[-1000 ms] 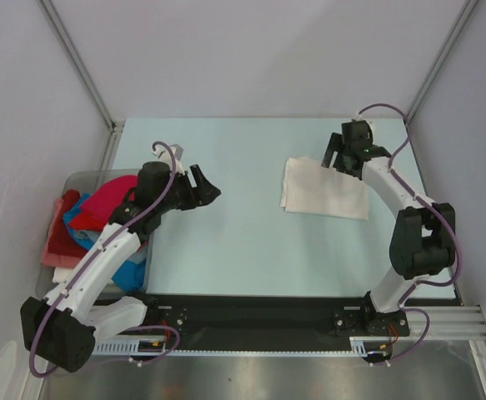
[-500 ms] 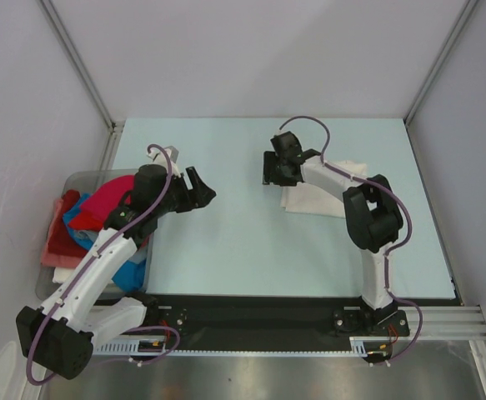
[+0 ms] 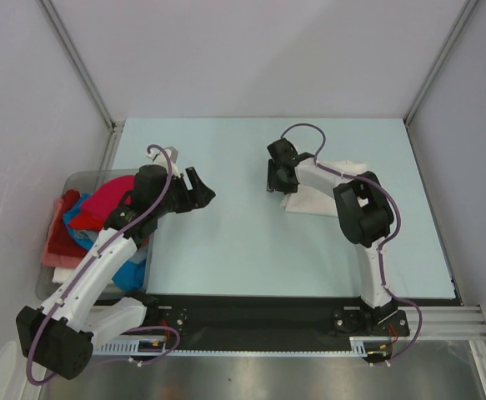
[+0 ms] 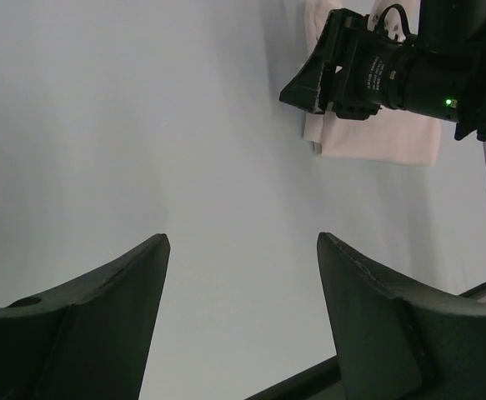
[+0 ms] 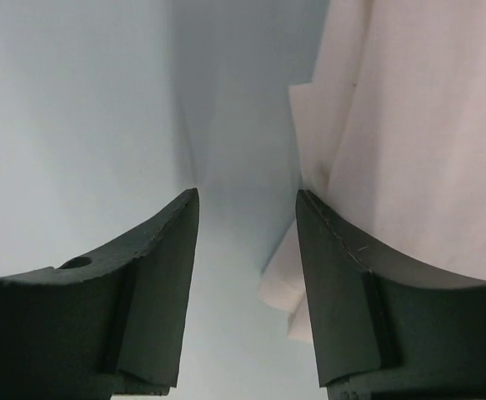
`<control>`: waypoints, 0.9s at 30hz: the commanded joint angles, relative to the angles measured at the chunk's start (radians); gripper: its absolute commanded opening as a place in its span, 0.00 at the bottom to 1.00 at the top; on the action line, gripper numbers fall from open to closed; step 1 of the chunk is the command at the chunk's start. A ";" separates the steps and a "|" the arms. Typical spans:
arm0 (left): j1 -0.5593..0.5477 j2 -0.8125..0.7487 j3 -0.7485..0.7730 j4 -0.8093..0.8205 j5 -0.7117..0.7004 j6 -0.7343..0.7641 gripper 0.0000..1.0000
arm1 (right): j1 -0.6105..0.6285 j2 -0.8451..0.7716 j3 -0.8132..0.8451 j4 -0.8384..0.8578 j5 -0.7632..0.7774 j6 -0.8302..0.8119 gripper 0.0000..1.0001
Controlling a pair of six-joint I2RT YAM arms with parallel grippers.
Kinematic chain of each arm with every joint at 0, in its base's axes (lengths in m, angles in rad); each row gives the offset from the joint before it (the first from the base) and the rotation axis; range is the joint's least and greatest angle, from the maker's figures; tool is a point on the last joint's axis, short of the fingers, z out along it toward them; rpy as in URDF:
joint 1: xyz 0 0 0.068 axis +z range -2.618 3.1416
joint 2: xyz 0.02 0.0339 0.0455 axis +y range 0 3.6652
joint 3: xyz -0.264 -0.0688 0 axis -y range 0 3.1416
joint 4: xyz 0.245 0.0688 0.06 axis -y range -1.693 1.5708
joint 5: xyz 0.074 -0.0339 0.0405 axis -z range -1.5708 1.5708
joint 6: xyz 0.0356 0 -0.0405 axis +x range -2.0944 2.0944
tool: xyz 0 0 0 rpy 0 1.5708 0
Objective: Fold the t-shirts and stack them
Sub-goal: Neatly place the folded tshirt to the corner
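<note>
Right gripper (image 3: 273, 185), jaws apart, sits at the left edge of the folded white t-shirt (image 3: 311, 201) on the table (image 3: 226, 250) — likely squaring the fold. The left gripper (image 3: 202, 190), also parted and empty, must next fetch from the heaped t-shirts (image 3: 101, 207) in the bin (image 3: 74, 177).

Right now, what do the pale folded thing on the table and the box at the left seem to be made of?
The folded t-shirt looks like soft, matte, cotton-like cloth: it has layered edges and faint creases, and it does not shine. The bin seems to be translucent grey plastic, judging by its stiff, smooth rim and greyish see-through walls. What kind of plastic it is cannot be told.
</note>
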 commanded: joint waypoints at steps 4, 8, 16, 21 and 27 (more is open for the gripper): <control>-0.005 -0.013 -0.008 0.012 -0.007 0.025 0.77 | -0.070 -0.090 -0.128 -0.016 0.085 -0.066 0.56; -0.005 -0.013 -0.005 0.012 -0.014 0.023 0.77 | -0.129 -0.188 -0.258 0.000 0.094 -0.137 0.57; -0.005 -0.034 -0.007 0.009 -0.014 0.016 0.78 | -0.167 -0.402 -0.377 0.018 0.092 -0.181 0.73; 0.030 -0.033 0.023 -0.054 -0.028 0.043 0.83 | -0.071 -0.573 -0.455 0.118 0.018 -0.200 1.00; 0.044 -0.165 -0.019 -0.083 -0.169 0.046 1.00 | 0.075 -0.783 -0.672 0.286 0.167 -0.191 1.00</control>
